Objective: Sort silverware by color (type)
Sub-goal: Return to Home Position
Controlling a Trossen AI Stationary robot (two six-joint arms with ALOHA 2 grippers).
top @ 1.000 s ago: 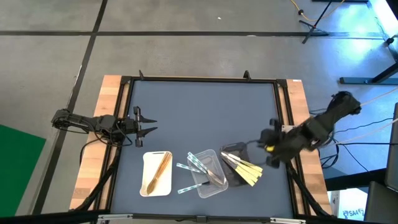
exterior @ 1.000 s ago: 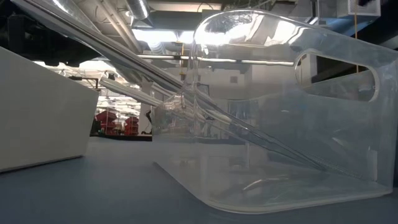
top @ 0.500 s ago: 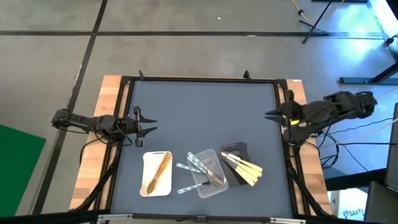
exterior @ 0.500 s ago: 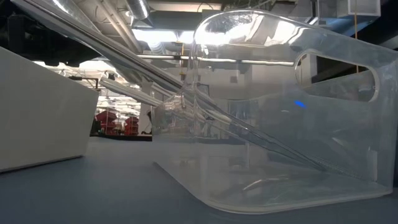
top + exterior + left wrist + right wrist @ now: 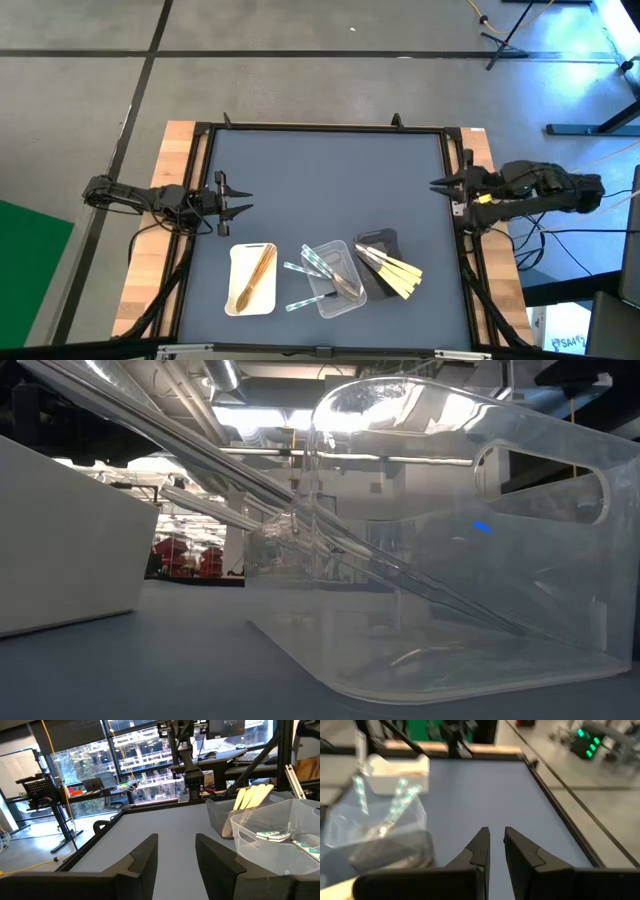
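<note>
The silverware lies in three trays near the table's front edge. Brown wooden pieces (image 5: 256, 275) lie in the white tray (image 5: 236, 298). Clear pieces with teal handles (image 5: 312, 265) lean on the left rim of the clear tray (image 5: 345, 303). Cream pieces (image 5: 397, 273) rest in the black tray (image 5: 380, 240), their ends past its right rim. My left gripper (image 5: 240, 201) hovers open at the table's left edge, pointing level. My right gripper (image 5: 436, 185) hangs at the right edge, a narrow gap between its fingers (image 5: 495, 832) and nothing in it.
Bare blue-grey mat (image 5: 330, 180) fills the far half of the table, inside a black frame (image 5: 320, 128). In the low view the clear tray's wall (image 5: 520, 570) stands close in front, with the white tray (image 5: 60, 540) to one side.
My right gripper has drawn back from beside the black tray toward the table's right edge and farther back, rising clear of the cream pieces and turning to point across the table. The trays and utensils have stayed where they were.
</note>
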